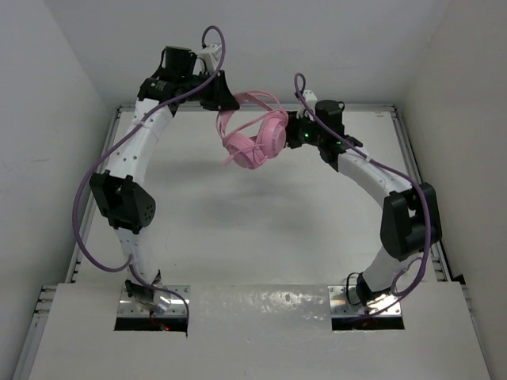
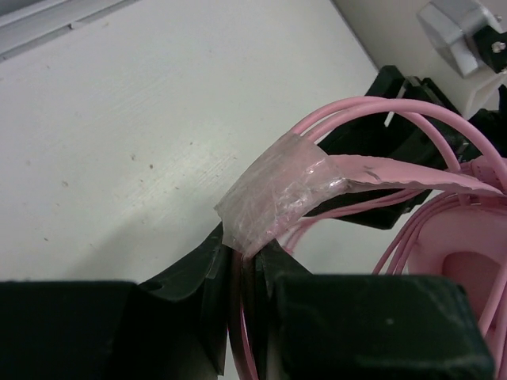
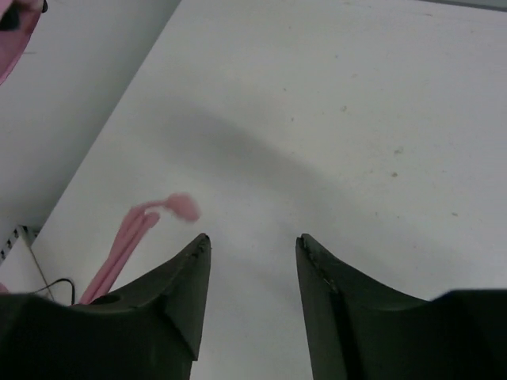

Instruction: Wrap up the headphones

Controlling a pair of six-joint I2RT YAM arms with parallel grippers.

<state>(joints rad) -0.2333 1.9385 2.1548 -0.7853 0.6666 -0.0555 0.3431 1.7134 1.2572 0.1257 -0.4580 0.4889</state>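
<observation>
The pink headphones (image 1: 255, 138) hang in the air over the back of the table, between my two grippers. My left gripper (image 1: 226, 103) is shut on the thin headband and cord, just below a patch of clear tape (image 2: 273, 194); its jaws (image 2: 247, 252) pinch the pink strands. My right gripper (image 1: 295, 131) sits right beside the ear cup. In the right wrist view it (image 3: 253, 241) stands open with only bare table between its fingers. A blurred loop of pink cord with the plug (image 3: 146, 218) dangles left of its left finger.
The white table (image 1: 261, 229) has aluminium rails along its sides (image 1: 412, 158) and white walls on three sides. Purple arm cables (image 1: 83, 198) loop beside both arms. The arm bases sit in cut-outs at the near edge (image 1: 150, 305).
</observation>
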